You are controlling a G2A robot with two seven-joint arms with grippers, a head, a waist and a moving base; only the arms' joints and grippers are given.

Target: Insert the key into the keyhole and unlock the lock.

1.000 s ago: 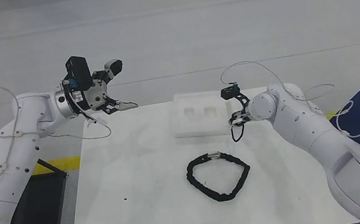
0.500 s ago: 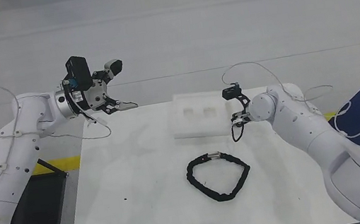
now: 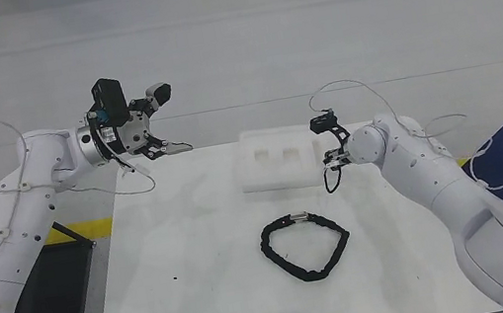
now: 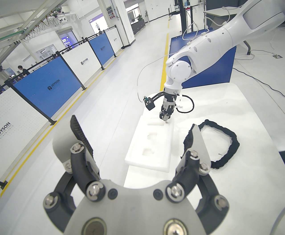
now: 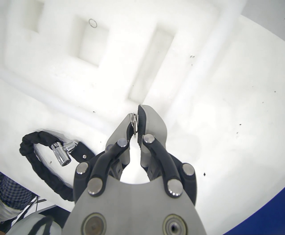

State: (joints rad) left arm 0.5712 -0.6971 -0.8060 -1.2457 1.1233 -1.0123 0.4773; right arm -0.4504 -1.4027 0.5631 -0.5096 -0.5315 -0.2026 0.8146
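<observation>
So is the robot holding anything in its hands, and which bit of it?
The right gripper pinches a small silver metal key by its round ring end; its blade is hidden. The left gripper is open, holding nothing.

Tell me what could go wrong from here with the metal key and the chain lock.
The right gripper pinches the small metal key only at its fingertips, so it may twist or slip. The chrome lock cylinder on the black fabric-covered chain lies unheld, far from the open left gripper, so pushing the key in could shove it.
</observation>
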